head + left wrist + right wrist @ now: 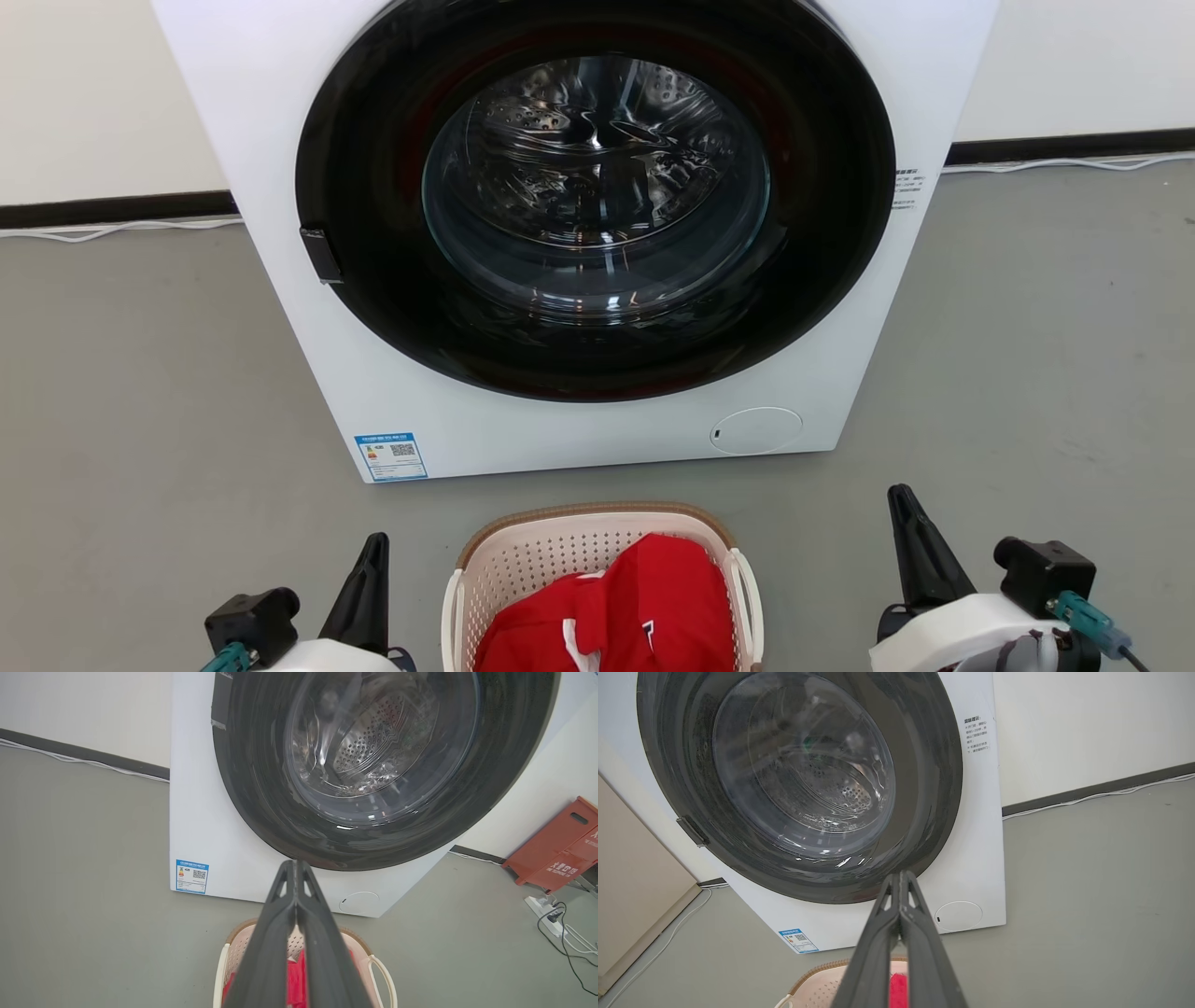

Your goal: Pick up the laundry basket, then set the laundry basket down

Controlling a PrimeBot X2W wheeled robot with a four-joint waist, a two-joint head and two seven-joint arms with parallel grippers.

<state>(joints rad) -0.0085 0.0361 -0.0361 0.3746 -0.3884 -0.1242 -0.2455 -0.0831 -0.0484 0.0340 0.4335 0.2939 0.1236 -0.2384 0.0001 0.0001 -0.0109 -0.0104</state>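
Closest to the head camera, along the bottom edge, the left gripper (376, 546) points up the picture with its two dark fingers pressed together and nothing between them. Just to its right, apart from it, the laundry basket (523, 560) stands on the grey floor (140, 392) in front of the washing machine (373, 373). It holds a red garment (644, 597), and a white handle shows on each side. Right of the basket, the right gripper (901, 499) points up the same way, also closed and empty. It stands a little farther from the basket than the left one does.

Both arms sit low and roughly level on either side of the basket, touching nothing.

From the left wrist view, the left gripper (295, 864) has its closed fingers meeting at a point over the basket (383, 970), which they partly cover. That view also takes in an orange-red fire extinguisher box standing by the wall and a power strip (544, 903) with dark cables on the floor.

Over in the right wrist view, the right gripper (901, 875) is likewise shut, with a corner of the basket (817, 975) at the bottom edge. A beige panel (635, 882) stands to the left of the machine, and a printed notice (976, 735) sits beside the door.
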